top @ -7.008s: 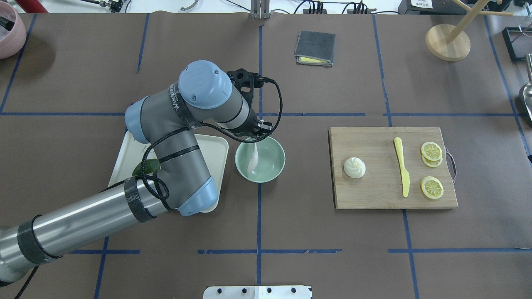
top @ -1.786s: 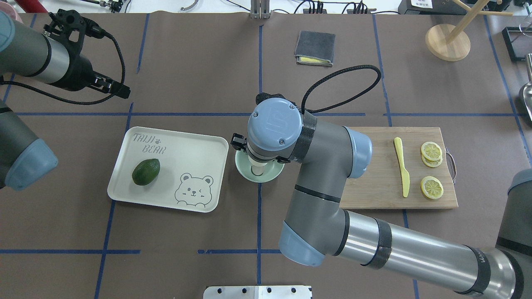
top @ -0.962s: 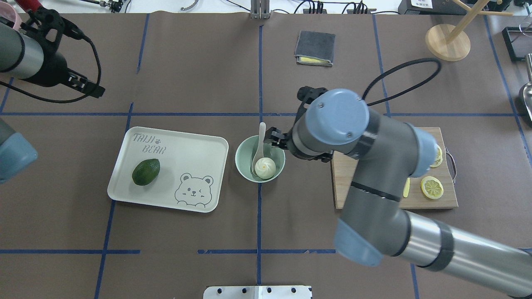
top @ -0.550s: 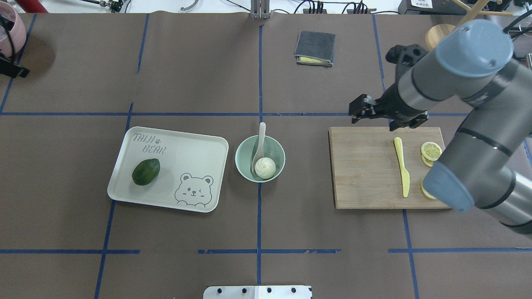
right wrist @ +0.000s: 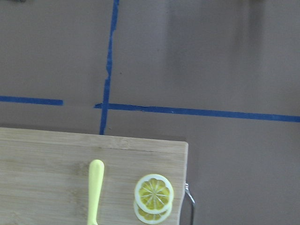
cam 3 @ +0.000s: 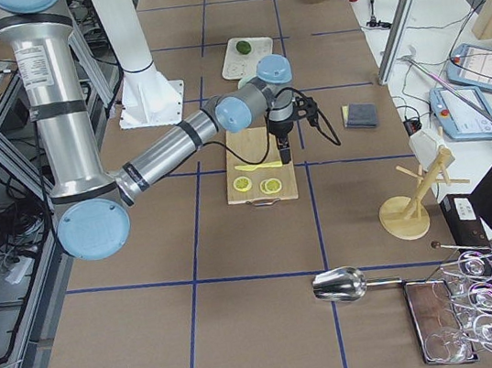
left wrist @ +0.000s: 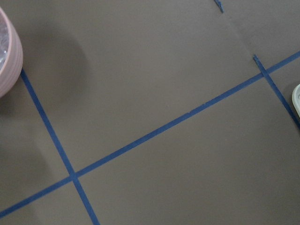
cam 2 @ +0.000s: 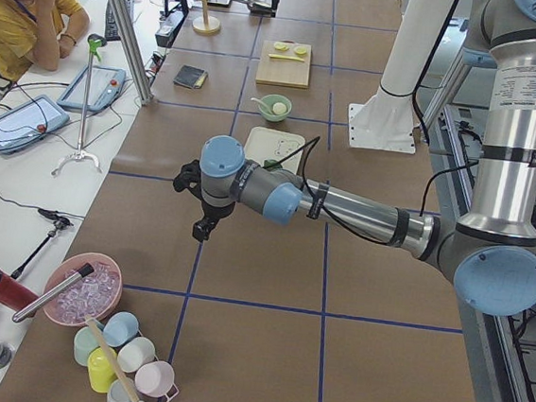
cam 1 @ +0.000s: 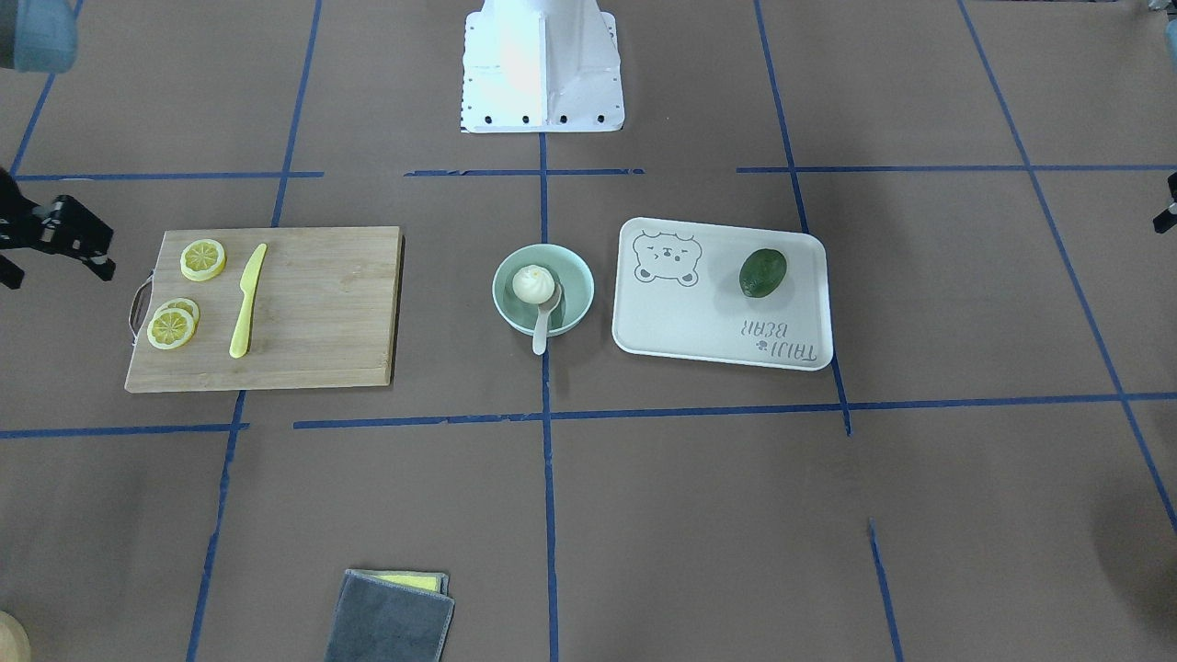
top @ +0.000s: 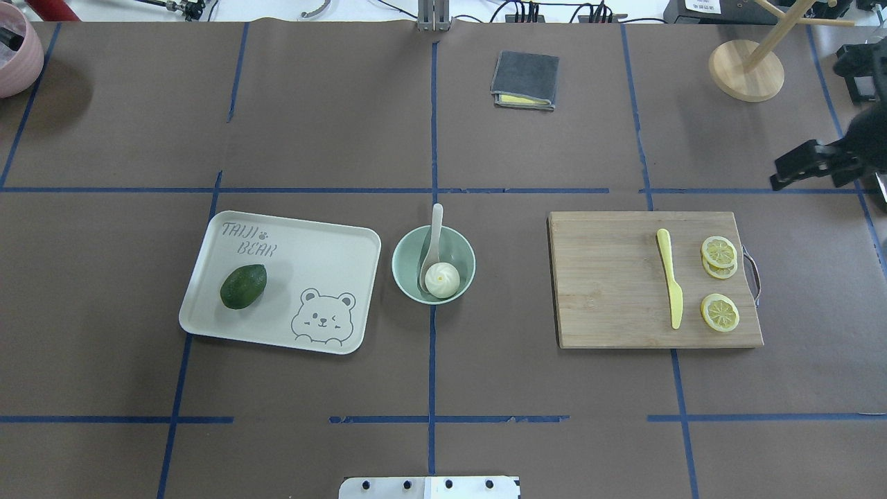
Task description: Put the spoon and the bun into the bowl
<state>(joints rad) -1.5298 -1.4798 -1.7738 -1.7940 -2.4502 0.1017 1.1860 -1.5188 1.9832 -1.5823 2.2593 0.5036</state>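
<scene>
Apparently done, I judge | bun point(top: 442, 278) and spoon point(top: 433, 235) lie in bowl point(top: 398, 269), handle over its rim | my right gripper point(cam 1: 57, 267) spread, empty, well off bowl | left gripper point(cam 2: 204, 228): open, empty | next: just hold clear.

Overhead and front-facing views look down from opposite sides, sharing the central bowl point(top: 463, 258).

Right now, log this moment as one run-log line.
stage: placement done | spoon in bowl, handle over rim | bun in bowl | right gripper open, empty, off cutting board | left gripper open, empty
</scene>
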